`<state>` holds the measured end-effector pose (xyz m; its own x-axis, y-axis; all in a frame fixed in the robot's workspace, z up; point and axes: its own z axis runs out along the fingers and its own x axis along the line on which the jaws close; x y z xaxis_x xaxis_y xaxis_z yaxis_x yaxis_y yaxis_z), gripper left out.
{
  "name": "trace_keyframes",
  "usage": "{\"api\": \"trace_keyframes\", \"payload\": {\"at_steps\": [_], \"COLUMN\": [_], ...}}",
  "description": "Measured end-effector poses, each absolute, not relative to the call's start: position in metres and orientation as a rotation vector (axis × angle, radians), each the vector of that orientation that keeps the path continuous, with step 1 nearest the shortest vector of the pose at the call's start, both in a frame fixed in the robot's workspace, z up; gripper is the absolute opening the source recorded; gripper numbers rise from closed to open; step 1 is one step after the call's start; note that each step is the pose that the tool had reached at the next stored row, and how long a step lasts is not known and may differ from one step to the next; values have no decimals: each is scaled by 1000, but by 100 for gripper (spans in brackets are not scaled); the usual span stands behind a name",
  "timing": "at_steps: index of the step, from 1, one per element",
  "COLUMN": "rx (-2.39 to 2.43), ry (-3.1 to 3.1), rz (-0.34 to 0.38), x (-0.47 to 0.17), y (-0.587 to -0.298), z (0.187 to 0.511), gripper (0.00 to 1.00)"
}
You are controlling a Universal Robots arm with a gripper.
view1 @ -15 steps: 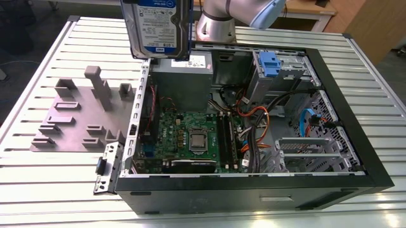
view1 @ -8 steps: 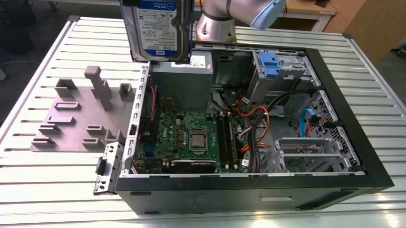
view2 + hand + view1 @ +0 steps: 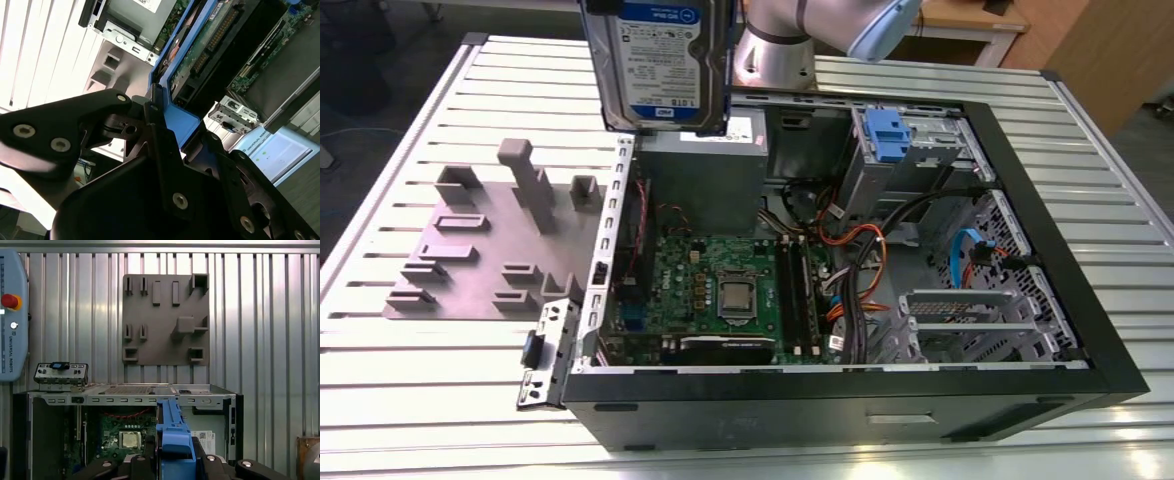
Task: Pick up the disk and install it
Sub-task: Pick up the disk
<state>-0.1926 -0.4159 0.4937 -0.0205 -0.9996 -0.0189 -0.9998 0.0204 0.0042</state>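
On the ribbed table (image 3: pixel 414 400) stood an open computer case (image 3: pixel 1027 240). Above it the gripper (image 3: pixel 180 127) pinched the disk (image 3: pixel 660 60) by its blue edge. If it tilted, it might catch the case rim.

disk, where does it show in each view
exterior view: disk upright, label showing, above the open case.
first wrist view: disk edge-on, its blue bracket in the claw, over the case.
second wrist view: disk's circuit side, bracket clamped.
shared landmark: the case.
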Motion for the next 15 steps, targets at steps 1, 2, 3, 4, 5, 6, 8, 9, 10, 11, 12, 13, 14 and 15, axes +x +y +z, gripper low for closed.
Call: {"api": "trace_keyframes", "payload": {"at_steps": [1, 2, 3, 4, 5, 6, 8, 9, 10, 11, 12, 13, 14, 15], "rx": [-2191, -2191, -2191, -2191, -2191, -2191, -2191, -2191, -2191, -2191, -2191, -2191, -2192, -2191], "ry": [2236, 2236, 2236, 2236, 2236, 2236, 2236, 2236, 2236, 2236, 2236, 2236, 2236, 2236], "rz": [25, 25, 25, 25, 25, 25, 25, 25, 25, 25, 25, 25, 25, 25], "x": [-192, -190, -189, -188, -188, -187, -187, -187, -187, -187, -187, -187, -186, -185], "y": [-416, -416, -416, -416, -416, -416, -416, -416, -416, -416, -416, -416, -416, -416], "z": [494, 494, 494, 494, 494, 494, 494, 494, 494, 494, 494, 494, 494, 494], "gripper": [36, 36, 36, 36, 36, 36, 36, 36, 36, 36, 36, 36, 36, 36]}}
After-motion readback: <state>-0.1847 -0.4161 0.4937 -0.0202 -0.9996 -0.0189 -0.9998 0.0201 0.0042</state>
